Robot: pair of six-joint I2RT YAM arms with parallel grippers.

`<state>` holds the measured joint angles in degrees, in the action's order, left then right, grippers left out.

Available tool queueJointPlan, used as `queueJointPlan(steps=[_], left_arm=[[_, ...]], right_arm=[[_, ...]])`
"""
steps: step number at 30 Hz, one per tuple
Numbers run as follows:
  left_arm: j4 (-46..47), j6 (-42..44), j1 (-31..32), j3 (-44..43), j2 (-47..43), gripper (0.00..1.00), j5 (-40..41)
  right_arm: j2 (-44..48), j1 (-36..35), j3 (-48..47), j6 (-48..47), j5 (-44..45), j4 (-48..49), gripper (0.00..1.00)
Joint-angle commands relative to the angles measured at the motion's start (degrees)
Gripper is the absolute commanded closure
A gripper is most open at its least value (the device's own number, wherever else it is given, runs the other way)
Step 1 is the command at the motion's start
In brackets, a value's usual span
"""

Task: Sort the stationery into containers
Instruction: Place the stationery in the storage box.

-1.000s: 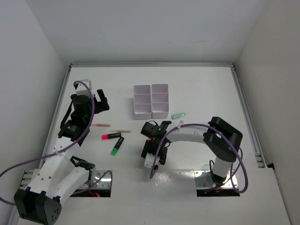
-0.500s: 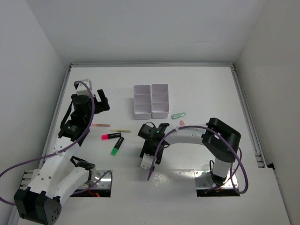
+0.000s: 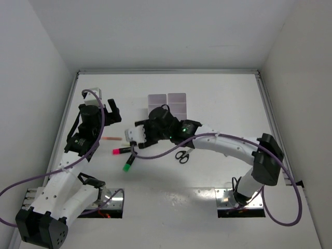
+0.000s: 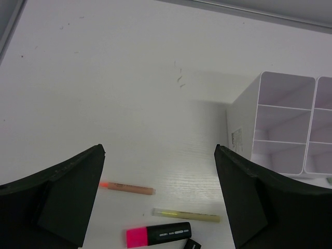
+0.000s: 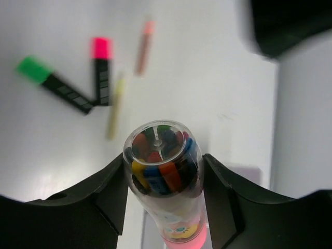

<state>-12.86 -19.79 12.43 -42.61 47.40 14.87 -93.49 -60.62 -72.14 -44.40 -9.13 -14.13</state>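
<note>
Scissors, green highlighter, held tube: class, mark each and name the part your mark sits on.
scissors (image 3: pixel 181 155), top external view, middle of the black pair.
green highlighter (image 5: pixel 54 85), right wrist view, black section beside the green end.
tube (image 5: pixel 162 166), right wrist view, clear round end.

From overhead I have the two containers (image 3: pixel 157 98) side by side toward the far middle of the desk (image 3: pixel 223 93), long sides touching. My right arm crosses in front of them, and its claw (image 5: pixel 165 192) hangs off their near-left corner with the tube (image 5: pixel 161 166) between its fingers. Left of that claw lies the left stick (image 3: pixel 111 139); the right stick (image 4: pixel 187 215) lies to its right, a little nearer me. Nearer still sits the far highlighter (image 3: pixel 122 150), then the near highlighter (image 3: pixel 128 164), their ends close together. The scissors (image 3: pixel 181 155) lie right of these, before the containers. My left claw (image 4: pixel 160 155) hangs left of the containers, beyond the sticks
</note>
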Motion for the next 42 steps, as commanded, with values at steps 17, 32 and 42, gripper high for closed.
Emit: queueJointPlan(steps=[17, 32, 42], left_arm=[[1.2, 0.2, 0.2, -2.5, -0.9, 0.07, 0.7], [1.2, 0.2, 0.2, -2.5, 0.8, 0.07, 0.7], [1.2, -0.3, 0.2, -2.5, 1.3, 0.07, 0.7]], right_arm=[[-0.9, 33.8, 1.6, 51.9, -11.6, 34.6, 1.00], [-14.3, 45.2, 4.0, 68.0, -42.6, 78.1, 1.00], [-18.1, 47.5, 6.4, 67.5, -43.8, 85.2, 1.00]])
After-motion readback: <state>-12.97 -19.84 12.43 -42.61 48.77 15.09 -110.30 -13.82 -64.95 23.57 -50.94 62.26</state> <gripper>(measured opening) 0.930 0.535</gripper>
